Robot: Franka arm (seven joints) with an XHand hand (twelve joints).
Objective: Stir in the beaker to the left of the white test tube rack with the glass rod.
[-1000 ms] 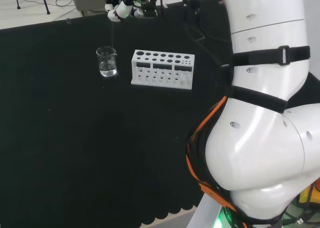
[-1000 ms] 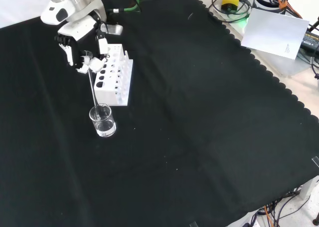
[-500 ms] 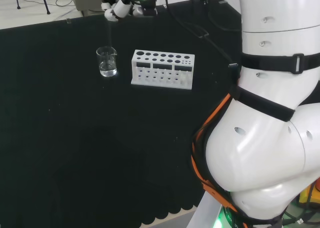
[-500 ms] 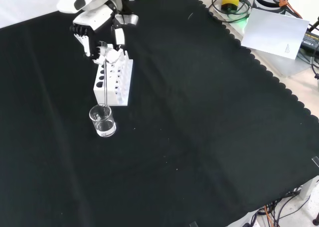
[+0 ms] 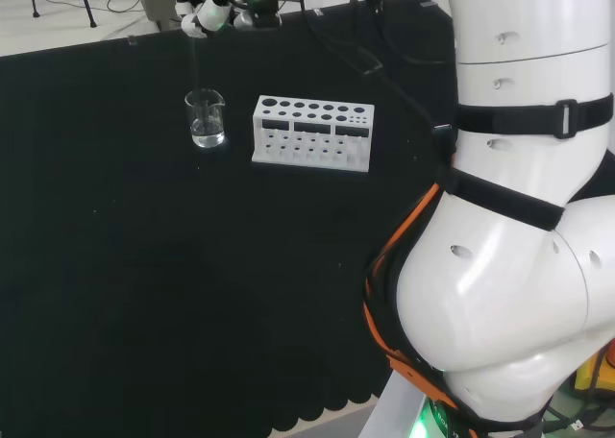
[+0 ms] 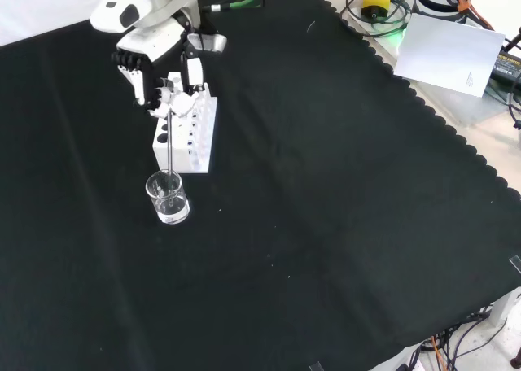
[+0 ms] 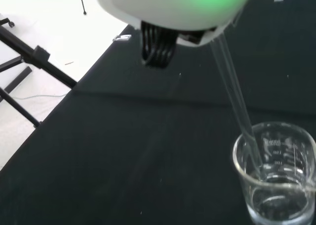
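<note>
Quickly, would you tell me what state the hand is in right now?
Hand: shut on the glass rod, fingers pinching its top; the rod's lower end is inside the beaker.

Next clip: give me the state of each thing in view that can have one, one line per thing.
Hand: shut on the glass rod, raised above the beaker.
Glass rod: held tilted, lower end inside the beaker.
Beaker: upright on the cloth, some clear liquid in it.
Test tube rack: standing upright, holes empty.
</note>
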